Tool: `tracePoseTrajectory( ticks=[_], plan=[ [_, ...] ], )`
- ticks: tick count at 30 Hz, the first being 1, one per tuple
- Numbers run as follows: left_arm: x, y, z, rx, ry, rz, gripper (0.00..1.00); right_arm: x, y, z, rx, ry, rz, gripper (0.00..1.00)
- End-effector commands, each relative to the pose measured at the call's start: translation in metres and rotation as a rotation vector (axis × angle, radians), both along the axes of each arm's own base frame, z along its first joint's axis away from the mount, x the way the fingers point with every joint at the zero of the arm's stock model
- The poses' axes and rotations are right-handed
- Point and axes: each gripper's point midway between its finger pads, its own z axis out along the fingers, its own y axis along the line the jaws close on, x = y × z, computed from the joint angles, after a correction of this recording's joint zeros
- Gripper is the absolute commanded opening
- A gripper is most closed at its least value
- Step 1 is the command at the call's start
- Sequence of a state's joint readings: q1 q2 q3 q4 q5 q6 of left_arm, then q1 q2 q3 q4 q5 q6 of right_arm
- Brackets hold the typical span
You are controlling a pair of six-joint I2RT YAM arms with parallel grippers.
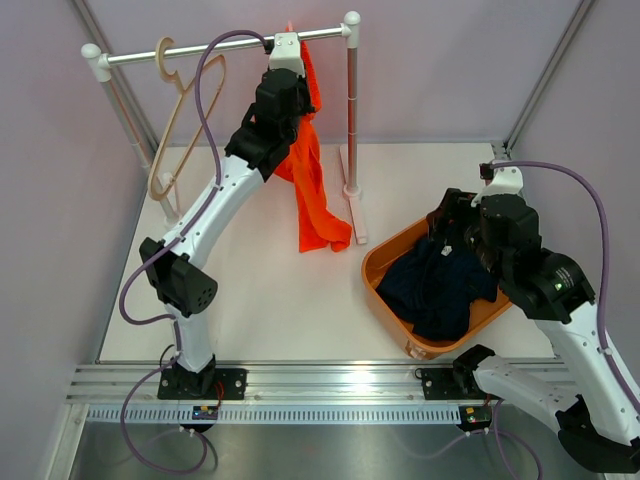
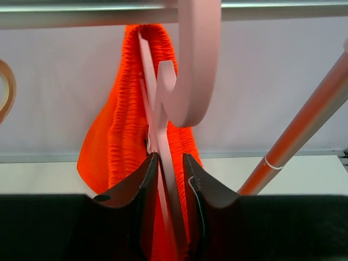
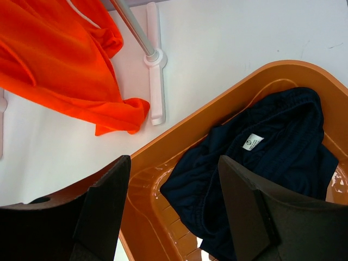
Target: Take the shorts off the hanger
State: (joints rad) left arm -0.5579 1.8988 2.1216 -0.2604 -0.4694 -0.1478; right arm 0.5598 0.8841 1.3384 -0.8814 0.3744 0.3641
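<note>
The bright orange shorts (image 1: 312,190) hang from a pink hanger (image 2: 190,81) hooked on the rack's rail (image 1: 220,48). They also show in the left wrist view (image 2: 119,130) and the right wrist view (image 3: 54,65). My left gripper (image 1: 288,62) is up at the rail; in its wrist view (image 2: 169,163) the jaws are closing on the hanger's thin neck, with orange fabric behind. The dark navy shorts (image 1: 440,285) lie crumpled in an orange basket (image 1: 385,250), also in the right wrist view (image 3: 272,152). My right gripper (image 3: 174,201) hovers open and empty above the basket.
An empty beige hanger (image 1: 175,120) hangs at the rail's left end. The rack's right post (image 1: 352,110) and its white foot (image 1: 357,210) stand between the orange shorts and the basket. Pale walls enclose the table on three sides.
</note>
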Motion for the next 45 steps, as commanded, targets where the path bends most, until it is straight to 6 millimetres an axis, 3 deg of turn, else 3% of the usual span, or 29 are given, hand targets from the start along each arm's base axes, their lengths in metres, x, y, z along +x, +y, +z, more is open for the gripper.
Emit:
tracePoseTrajectory(
  ticks=[1,4,8,12,21,45],
  plan=[
    [-0.013,0.02,0.046,-0.019,-0.095,0.054,0.25,0.002,-0.001,0.003,0.011,-0.018,-0.008,0.74],
    [-0.02,0.03,0.055,-0.01,-0.122,0.073,0.27,0.002,0.001,0.002,0.016,-0.016,-0.003,0.74],
    [-0.02,0.033,0.063,0.004,-0.145,0.065,0.45,0.003,0.003,0.001,0.016,-0.011,0.004,0.74],
    [-0.016,0.035,0.065,0.016,-0.149,0.054,0.56,0.003,0.003,0.0,0.018,-0.007,0.004,0.74],
    [-0.007,0.033,0.068,0.032,-0.154,0.023,0.58,0.003,0.003,-0.001,0.017,-0.008,-0.001,0.74],
    [0.014,0.005,0.03,0.103,-0.052,-0.15,0.54,0.009,0.007,-0.005,0.011,0.001,0.008,0.74]
  ],
)
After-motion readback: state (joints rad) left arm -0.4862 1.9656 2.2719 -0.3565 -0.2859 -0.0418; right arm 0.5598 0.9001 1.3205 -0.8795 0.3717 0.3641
